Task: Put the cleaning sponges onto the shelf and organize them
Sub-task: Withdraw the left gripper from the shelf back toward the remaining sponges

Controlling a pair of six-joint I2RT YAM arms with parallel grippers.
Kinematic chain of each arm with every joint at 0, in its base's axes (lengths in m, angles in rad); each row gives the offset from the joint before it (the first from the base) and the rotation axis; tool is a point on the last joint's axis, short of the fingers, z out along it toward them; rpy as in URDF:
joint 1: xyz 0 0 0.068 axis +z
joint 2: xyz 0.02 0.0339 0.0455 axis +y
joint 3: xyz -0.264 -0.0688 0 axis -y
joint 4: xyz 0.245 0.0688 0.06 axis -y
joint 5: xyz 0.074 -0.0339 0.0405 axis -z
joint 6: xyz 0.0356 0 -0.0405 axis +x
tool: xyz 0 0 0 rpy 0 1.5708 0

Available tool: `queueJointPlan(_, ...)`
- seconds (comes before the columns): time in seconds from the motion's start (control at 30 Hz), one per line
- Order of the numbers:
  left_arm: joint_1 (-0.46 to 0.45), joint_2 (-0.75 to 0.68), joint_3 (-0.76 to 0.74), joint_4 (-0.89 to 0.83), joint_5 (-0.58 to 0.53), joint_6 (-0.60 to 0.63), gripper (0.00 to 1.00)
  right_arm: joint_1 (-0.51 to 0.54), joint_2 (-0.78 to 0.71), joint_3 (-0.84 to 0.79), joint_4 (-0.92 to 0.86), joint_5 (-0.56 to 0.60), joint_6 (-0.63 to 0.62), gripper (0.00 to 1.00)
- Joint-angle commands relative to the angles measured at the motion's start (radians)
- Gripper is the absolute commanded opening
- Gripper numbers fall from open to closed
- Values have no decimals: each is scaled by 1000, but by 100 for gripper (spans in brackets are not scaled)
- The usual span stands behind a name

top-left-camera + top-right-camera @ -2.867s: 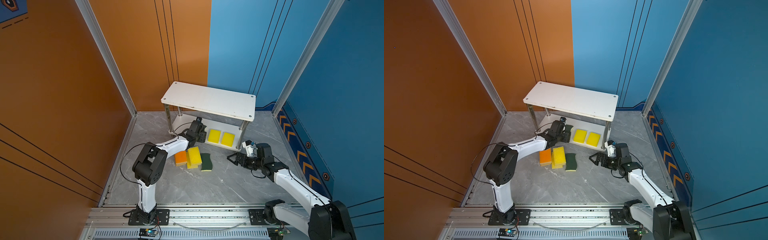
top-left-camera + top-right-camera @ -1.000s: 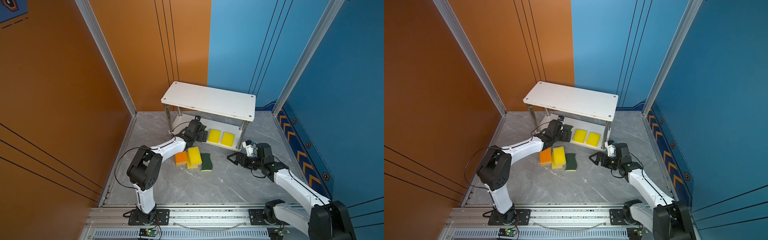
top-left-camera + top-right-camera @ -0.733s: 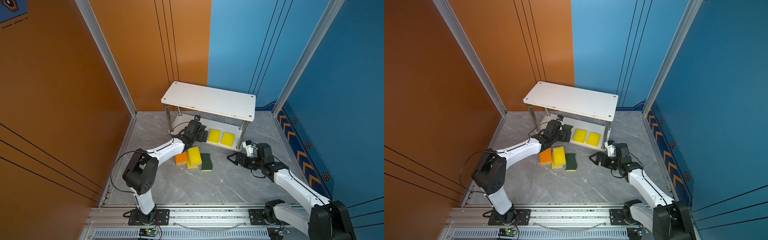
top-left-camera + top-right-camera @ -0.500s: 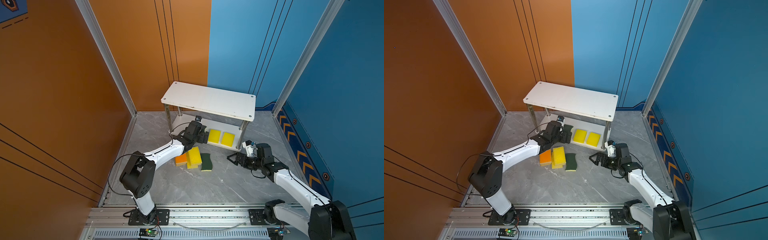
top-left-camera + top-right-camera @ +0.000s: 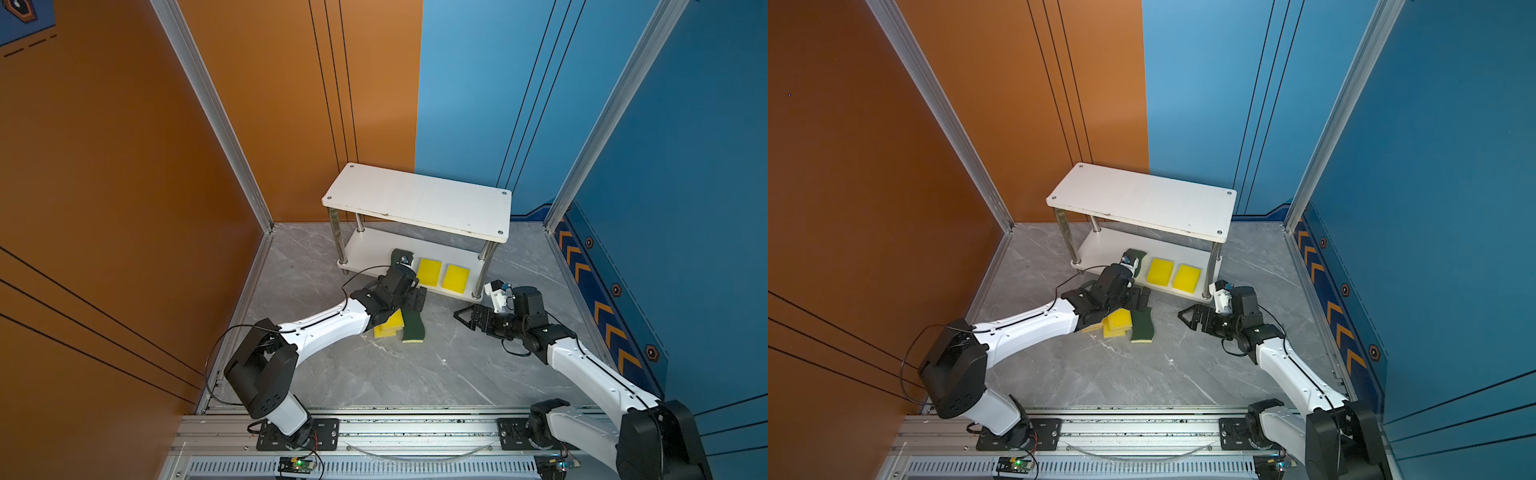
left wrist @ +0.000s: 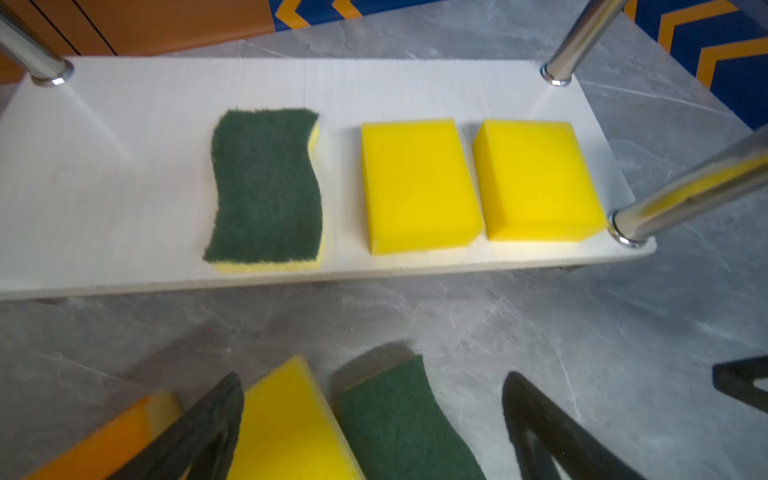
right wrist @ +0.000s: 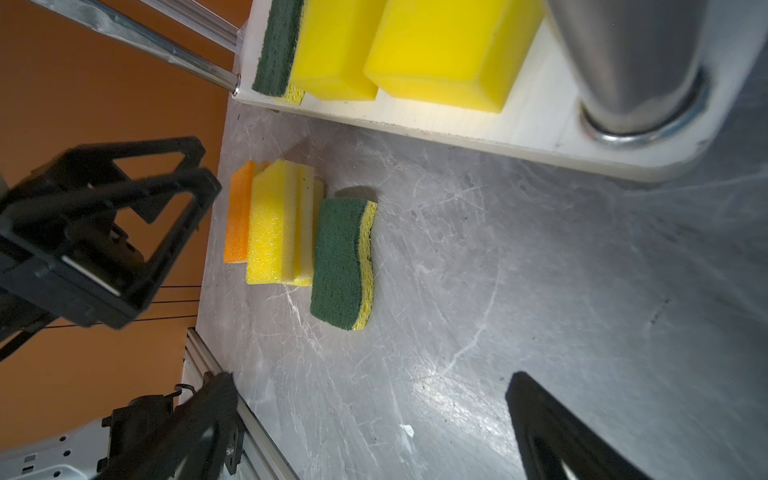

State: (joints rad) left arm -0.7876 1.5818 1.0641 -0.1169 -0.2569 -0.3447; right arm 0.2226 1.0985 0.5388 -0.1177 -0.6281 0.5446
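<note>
On the floor lay a green-topped scouring pad (image 5: 413,326) beside stacked yellow and orange sponges (image 7: 277,224), the left gripper (image 5: 415,298) empty and spread wide above them, the right gripper (image 5: 469,317) likewise agape, and beyond, the shelf's (image 5: 417,198) lower board held three sponges (image 6: 409,185).

Robot test cell, lab setup, orange wall panels (image 5: 124,166) at left, blue wall panels (image 5: 685,166) at right, aluminium rail (image 5: 395,428) along bottom carrying 2 arm bases, grey marble-look floor (image 5: 395,365).
</note>
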Motion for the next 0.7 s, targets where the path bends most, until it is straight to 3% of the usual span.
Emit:
queueJointPlan(0.0,-44,-31,-51,-24,-44,-87,97,-3,16,-17,34,-15,8,100)
queueJointPlan(0.17,-98,-36,-87,-20,-86,-163,98,-1,37,-22,51,-22,12,100)
queueJointPlan(0.37,-133,-29,-107,-40,-113,-353,98,0,50,-25,64,-27,12,100)
queueJointPlan(0.67,-175,6,-74,-41,-108,-360,98,-1,54,-30,71,-28,12,100)
